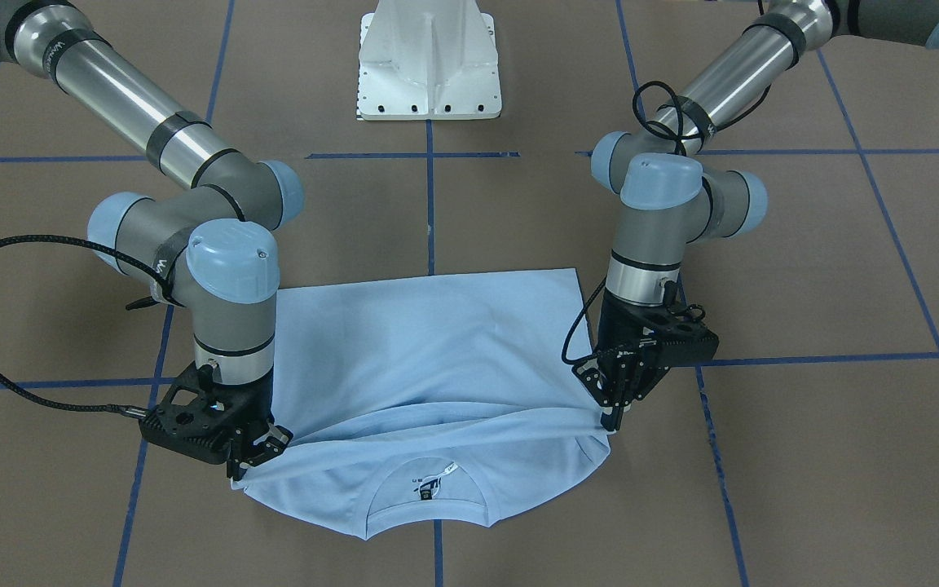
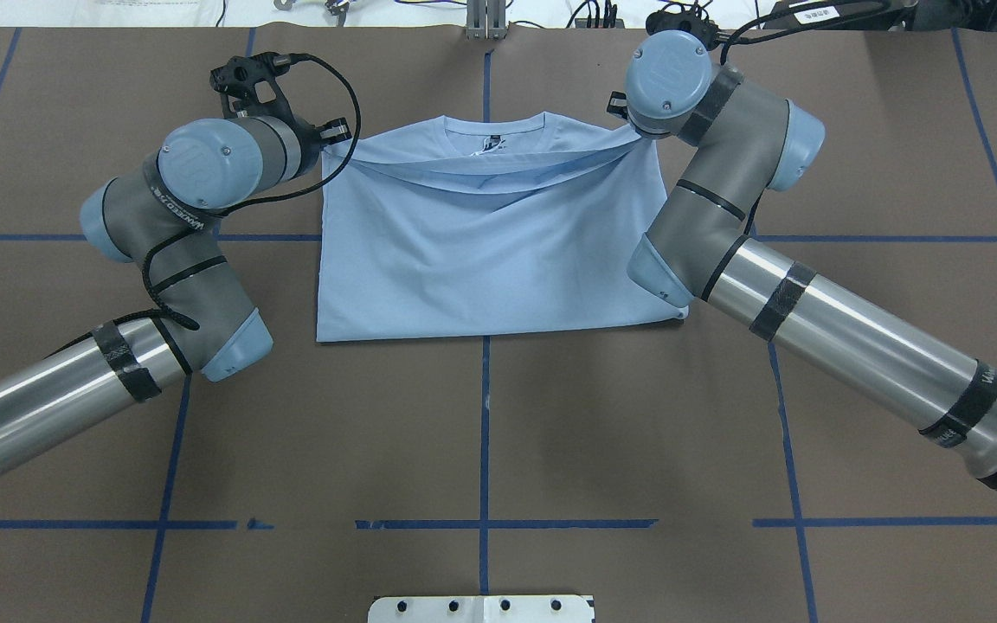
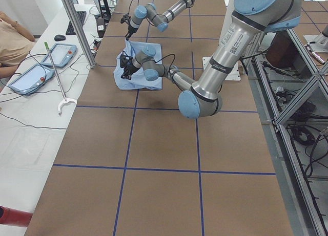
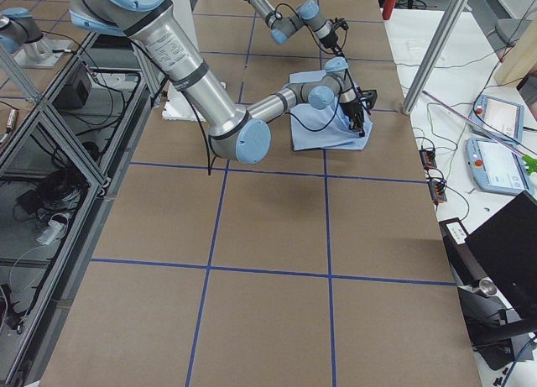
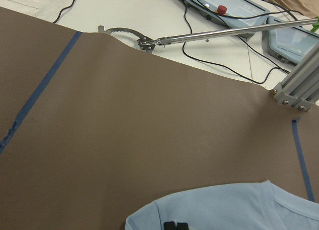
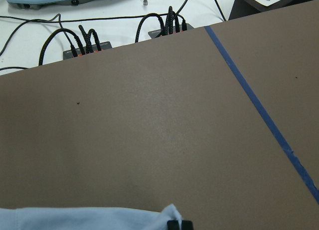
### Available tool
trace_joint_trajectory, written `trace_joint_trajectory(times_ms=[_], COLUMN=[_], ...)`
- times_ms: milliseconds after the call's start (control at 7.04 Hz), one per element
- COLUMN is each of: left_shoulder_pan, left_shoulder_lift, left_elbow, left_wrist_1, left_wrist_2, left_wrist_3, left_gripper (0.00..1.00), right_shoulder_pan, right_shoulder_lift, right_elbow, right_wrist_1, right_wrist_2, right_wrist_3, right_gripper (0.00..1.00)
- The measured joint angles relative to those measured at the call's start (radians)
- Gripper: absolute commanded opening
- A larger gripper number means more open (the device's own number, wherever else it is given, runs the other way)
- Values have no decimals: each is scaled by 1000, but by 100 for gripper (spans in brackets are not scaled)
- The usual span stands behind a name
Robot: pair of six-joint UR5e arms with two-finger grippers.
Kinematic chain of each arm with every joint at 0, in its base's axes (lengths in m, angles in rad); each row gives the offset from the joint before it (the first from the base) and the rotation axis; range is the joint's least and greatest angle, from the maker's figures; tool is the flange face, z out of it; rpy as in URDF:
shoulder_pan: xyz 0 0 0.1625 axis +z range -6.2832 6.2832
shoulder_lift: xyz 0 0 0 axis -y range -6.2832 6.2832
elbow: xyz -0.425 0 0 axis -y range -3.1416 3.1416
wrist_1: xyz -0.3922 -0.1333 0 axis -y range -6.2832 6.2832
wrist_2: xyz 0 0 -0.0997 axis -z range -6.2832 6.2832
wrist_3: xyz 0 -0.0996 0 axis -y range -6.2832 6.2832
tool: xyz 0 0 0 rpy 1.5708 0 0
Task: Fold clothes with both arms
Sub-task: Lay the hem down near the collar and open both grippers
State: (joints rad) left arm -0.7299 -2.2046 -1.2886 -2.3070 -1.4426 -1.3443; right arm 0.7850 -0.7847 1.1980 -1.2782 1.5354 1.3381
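The light blue T-shirt (image 1: pixel 429 342) lies flat on the brown table, folded, with its collar (image 1: pixel 429 509) and black neck label (image 2: pixel 488 144) on the side far from the robot. The chest print is hidden. My left gripper (image 1: pixel 612 412) is shut on the corner of the folded-over edge at one shoulder. My right gripper (image 1: pixel 253 456) is shut on the opposite corner. That edge hangs slack between them, just short of the collar. In the left wrist view the closed gripper (image 5: pixel 174 225) pinches blue cloth (image 5: pixel 224 210). The right wrist view shows the same (image 6: pixel 179 225).
The white pedestal base (image 1: pixel 429 65) stands behind the shirt on the robot's side. Blue tape lines cross the brown table (image 2: pixel 481 433). Past the far table edge lie a metal grabber tool (image 5: pixel 199 36), teach pendants, cables (image 6: pixel 84 40) and an aluminium post (image 5: pixel 299 90).
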Motion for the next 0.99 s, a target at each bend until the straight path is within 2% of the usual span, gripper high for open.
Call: trace_joint_trajectory(times_ms=[142, 284, 568, 710, 995], left_shoulder_pan=[-13, -28, -38, -39, -40], left_shoulder_lift=[-4, -3, 8, 14, 30], left_elbow=[33, 48, 56, 55, 51], left_wrist_1=[-27, -41, -92, -119, -207], left_wrist_2=[5, 6, 3, -7, -68], left_wrist_3=[10, 16, 19, 20, 24], left_gripper=[75, 100, 100, 100, 100], right_shoulder_pan=[0, -3, -8, -24, -123], right_shoulder_lift=[1, 3, 4, -23, -191], right_elbow=[-4, -6, 9, 57, 280], right_wrist_1=[0, 0, 1, 1, 3], right_wrist_2=[0, 0, 0, 0, -5], right_wrist_3=[0, 0, 3, 10, 119], right_gripper=[40, 51, 54, 55, 56])
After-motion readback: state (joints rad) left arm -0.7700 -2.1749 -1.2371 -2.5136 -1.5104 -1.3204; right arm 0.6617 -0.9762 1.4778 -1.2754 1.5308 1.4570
